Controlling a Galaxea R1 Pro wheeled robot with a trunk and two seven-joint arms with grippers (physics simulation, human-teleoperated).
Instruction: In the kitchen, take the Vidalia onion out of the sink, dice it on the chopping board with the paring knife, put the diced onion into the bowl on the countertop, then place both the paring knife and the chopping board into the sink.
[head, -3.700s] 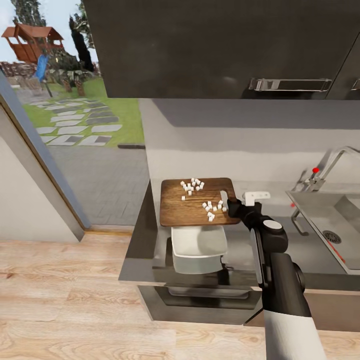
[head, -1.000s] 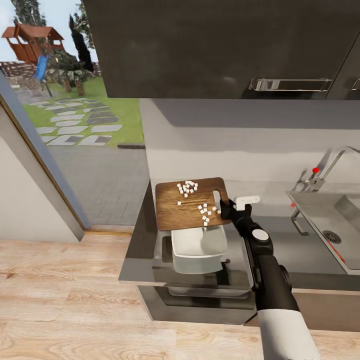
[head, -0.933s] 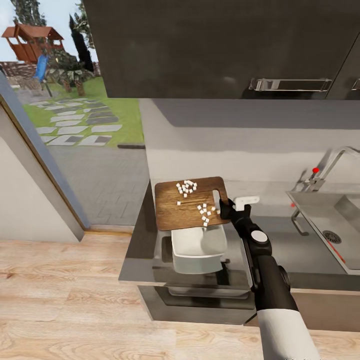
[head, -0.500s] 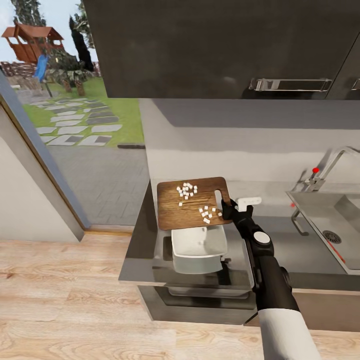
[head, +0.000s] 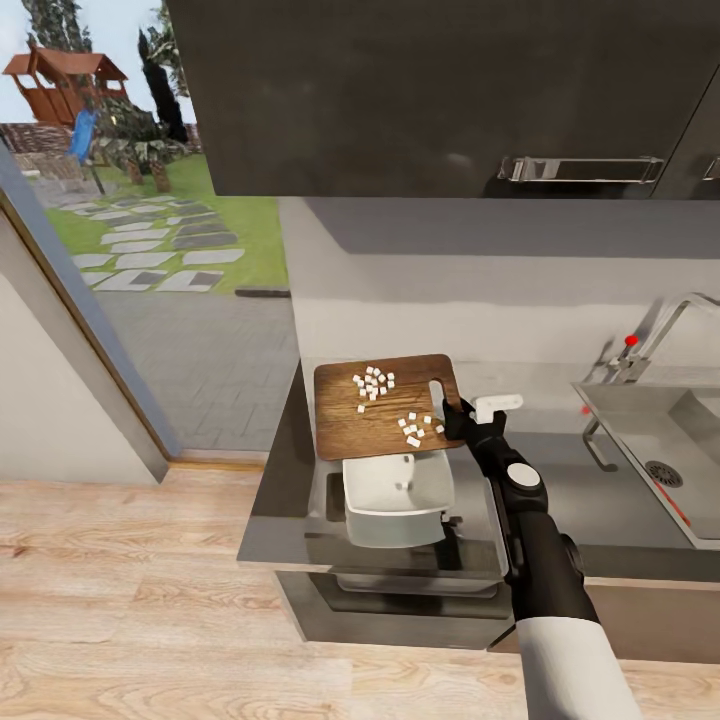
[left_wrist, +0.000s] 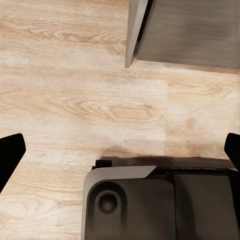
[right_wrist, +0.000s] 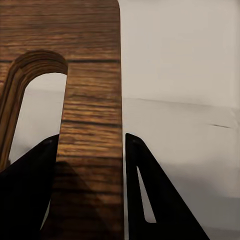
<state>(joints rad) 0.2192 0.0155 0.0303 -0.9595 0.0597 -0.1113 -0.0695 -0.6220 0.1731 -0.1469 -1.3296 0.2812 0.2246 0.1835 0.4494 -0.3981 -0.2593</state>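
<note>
The board (head: 385, 405) is clamped at its slot end by the right hand (head: 462, 416), raised over the bowl (head: 397, 492) on the counter (head: 285, 500). Onion dice (head: 372, 381) lie on it; two are in the bowl. More tilt toward the bowl is probably needed, applied gradually. The left hand (left_wrist: 120, 150) is spread wide.

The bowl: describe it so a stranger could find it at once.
Start at the grey countertop left of the steel sink. At its front edge, just below the brown chopping board that the right gripper holds, sits the bowl. It is the white, square, deep dish with a couple of onion pieces inside.
</note>
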